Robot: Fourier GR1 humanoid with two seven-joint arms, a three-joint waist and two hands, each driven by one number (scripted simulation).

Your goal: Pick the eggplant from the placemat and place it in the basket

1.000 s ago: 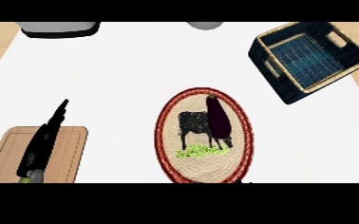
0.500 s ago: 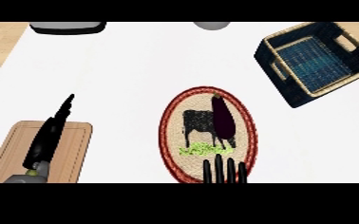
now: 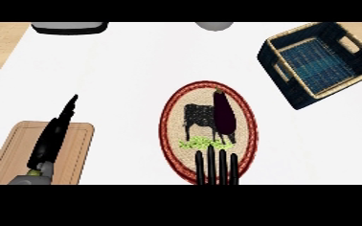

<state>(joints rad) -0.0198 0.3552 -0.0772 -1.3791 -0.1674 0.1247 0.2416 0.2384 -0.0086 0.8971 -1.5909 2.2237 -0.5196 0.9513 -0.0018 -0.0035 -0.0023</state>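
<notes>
Newly entered: right robot hand (image 3: pixel 216 165), fingers straight and slightly apart, now over the placemat's (image 3: pixel 244 105) near rim, just short of the eggplant (image 3: pixel 223 115). Eggplant lies untouched on placemat; grasp pending. Basket (image 3: pixel 281 74) well apart, far right. Left robot hand (image 3: pixel 50 139) straight-fingered, resting over board (image 3: pixel 74 153).

I count one eggplant (image 3: pixel 224 117), one oval placemat (image 3: pixel 244 124), one woven basket (image 3: pixel 277 62), one wooden cutting board (image 3: pixel 78 143), one dark tray (image 3: pixel 69 27), one grey round object (image 3: pixel 214 26), and two hands of my own, the left hand (image 3: pixel 53 134) and the right hand (image 3: pixel 210 165).
</notes>
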